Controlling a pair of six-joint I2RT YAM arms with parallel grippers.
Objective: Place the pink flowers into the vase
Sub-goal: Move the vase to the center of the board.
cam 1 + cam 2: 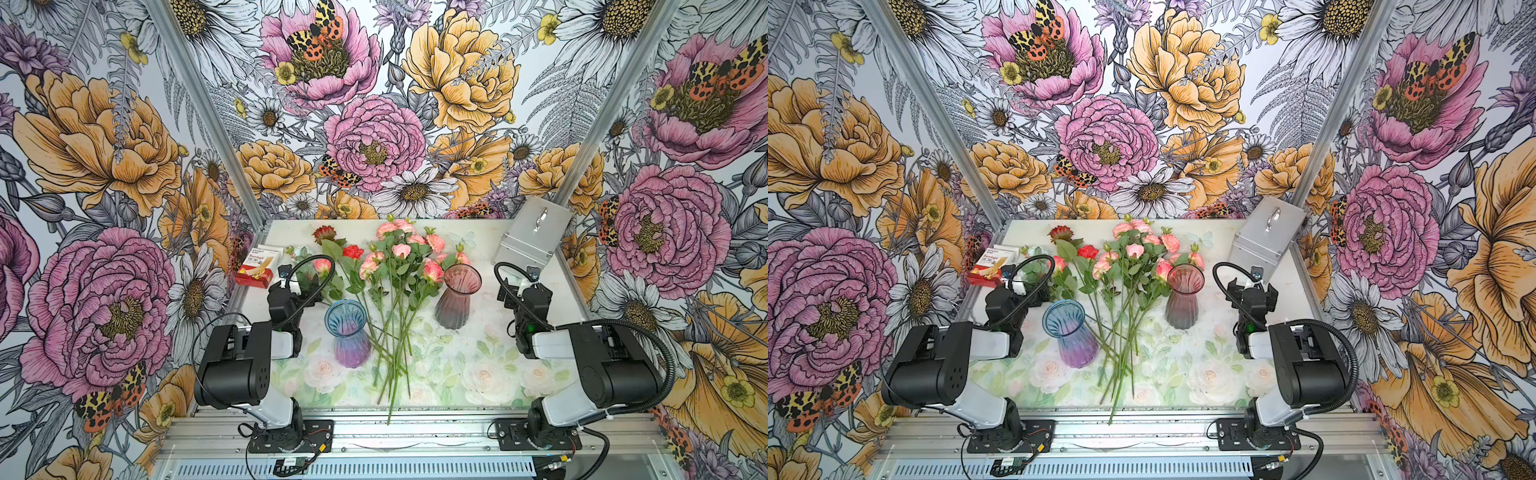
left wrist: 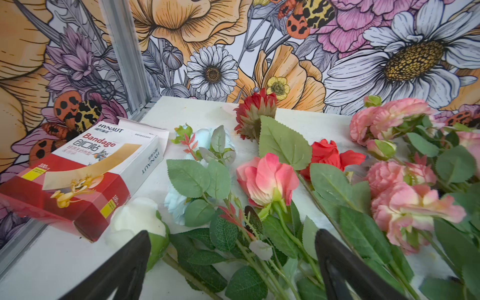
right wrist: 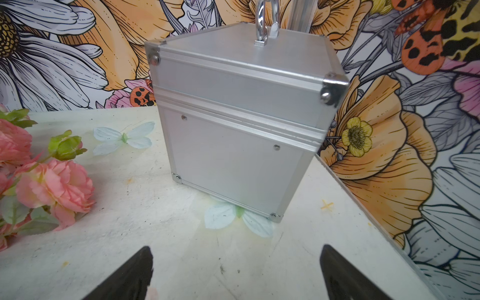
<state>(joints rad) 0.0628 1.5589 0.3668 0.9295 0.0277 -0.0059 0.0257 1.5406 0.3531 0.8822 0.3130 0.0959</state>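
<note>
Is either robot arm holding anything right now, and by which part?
Nothing is held. The left gripper stands open above the flowers lying on the table; the right gripper stands open above bare table near the metal case.

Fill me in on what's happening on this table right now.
Two robot arms are set to put the pink flowers into a vase, but nothing is picked up yet. They lie heaped between an empty blue vase and an empty reddish vase. The left gripper hangs open above the flowers; the right gripper is open, facing a metal case.
</note>
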